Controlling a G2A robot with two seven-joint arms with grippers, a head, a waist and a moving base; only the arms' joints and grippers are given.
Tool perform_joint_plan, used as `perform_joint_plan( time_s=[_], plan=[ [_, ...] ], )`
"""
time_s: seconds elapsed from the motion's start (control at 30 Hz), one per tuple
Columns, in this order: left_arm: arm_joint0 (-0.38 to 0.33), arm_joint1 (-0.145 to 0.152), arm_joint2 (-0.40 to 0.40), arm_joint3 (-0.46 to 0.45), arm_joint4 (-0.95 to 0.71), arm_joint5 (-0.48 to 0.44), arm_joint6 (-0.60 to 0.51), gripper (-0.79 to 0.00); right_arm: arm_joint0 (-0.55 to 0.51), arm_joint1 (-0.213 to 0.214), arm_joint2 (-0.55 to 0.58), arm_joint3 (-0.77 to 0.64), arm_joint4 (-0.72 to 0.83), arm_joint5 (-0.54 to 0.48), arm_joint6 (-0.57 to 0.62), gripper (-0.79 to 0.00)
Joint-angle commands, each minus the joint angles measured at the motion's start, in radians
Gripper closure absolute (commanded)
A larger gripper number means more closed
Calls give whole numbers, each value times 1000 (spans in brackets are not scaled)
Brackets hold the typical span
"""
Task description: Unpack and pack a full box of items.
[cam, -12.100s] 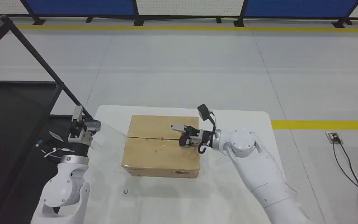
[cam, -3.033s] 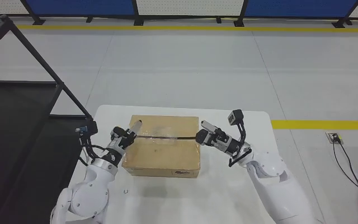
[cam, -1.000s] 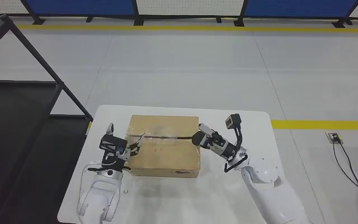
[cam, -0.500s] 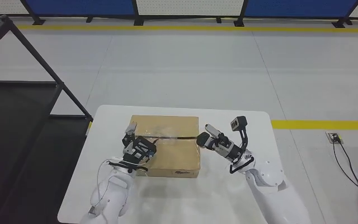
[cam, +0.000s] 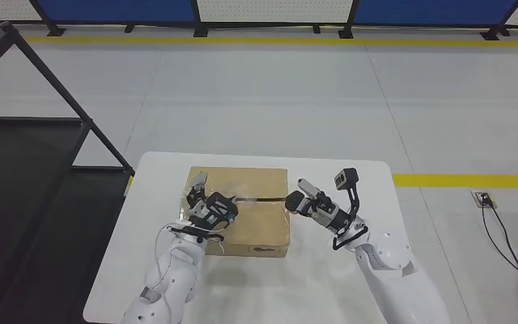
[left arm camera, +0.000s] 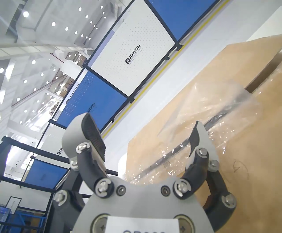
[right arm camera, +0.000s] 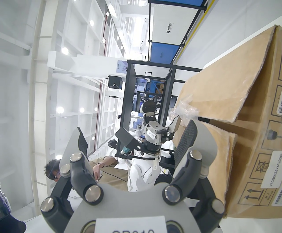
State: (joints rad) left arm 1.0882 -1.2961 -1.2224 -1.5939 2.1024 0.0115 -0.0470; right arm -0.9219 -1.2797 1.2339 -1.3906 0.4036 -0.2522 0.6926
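Now, left gripper (left arm camera: 143, 130): wide open, empty, above the box (cam: 251, 223) top near its left end, over crinkled clear tape (left arm camera: 209, 106) along the seam.
Right gripper (right arm camera: 135, 132): spread open, empty, at the box's right end, one finger beside a flap edge.
Box: on the white counter (cam: 340, 267), top flaps slightly parted.

I get an evenly bright hall from the top view, with only a soft, faint shadow on the white table (cam: 283, 283) along the box (cam: 259, 225). On both wrist views the round ceiling lamps (left arm camera: 26, 14) burn out to white spots. The clear tape (left arm camera: 220, 106) on the cardboard glints, and straight lines bow toward the edges.
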Motion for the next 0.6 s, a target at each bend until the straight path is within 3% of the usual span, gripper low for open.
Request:
perform_joint_plan(
  time_s=[0.0,0.57],
  plan=[
    [-15,-4,16,15,13,13,-14,-785,-2,0,3,0,2,-2,0,-785],
    [-86,-38,82,86,29,127,-54,-785,6,2,15,25,18,-11,13,-785]
  ],
)
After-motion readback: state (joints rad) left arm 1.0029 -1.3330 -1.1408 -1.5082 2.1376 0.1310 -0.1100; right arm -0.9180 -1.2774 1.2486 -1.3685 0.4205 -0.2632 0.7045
